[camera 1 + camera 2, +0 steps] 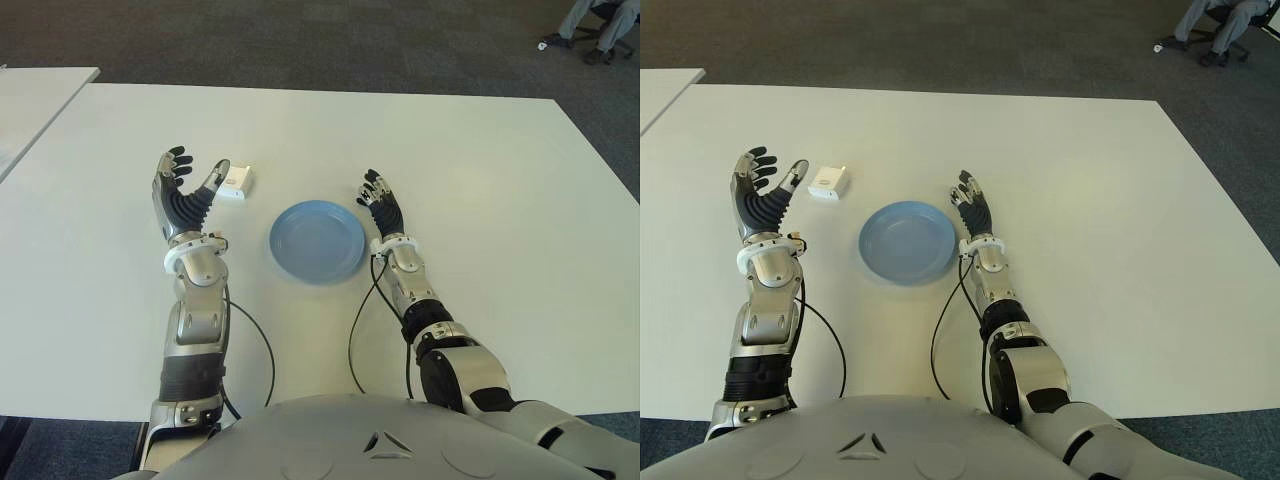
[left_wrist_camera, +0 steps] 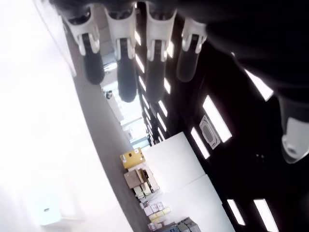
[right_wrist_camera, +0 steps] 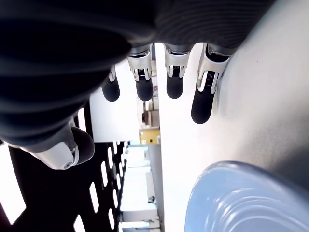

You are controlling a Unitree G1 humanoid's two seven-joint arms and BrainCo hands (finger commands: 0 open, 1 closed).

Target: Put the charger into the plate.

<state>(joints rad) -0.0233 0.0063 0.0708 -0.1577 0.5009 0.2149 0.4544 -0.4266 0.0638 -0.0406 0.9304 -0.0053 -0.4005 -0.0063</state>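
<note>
Nearest, two black cables (image 1: 262, 345) trailing across the white desk (image 1: 500, 200) from the forearms back toward the body. Between the two forearms, a blue plate (image 1: 317, 240), bare inside. Just right of the plate's rim, the right hand (image 1: 381, 203), fingers (image 3: 203, 99) straight and relaxed, holding nothing; the right wrist view confirms the plate's edge close beside the palm. On the other side of the plate, the left hand (image 1: 184, 194), raised with palm turned sideways and fingers (image 2: 91, 55) spread wide, likewise holding nothing. Slightly farther out, the white charger (image 1: 236, 181), lying flat on the desk just beyond the tip of the left thumb, up and left of the plate and apart from it; contact between thumb and charger cannot be told. Same charger visible in the left wrist view as a small pale block on the desk surface. Farther still, dark carpet (image 1: 300, 40) past the desk's far edge, a second white desk (image 1: 30, 100) at the far left, and a seated person's legs (image 1: 590, 25) in the far right corner
</note>
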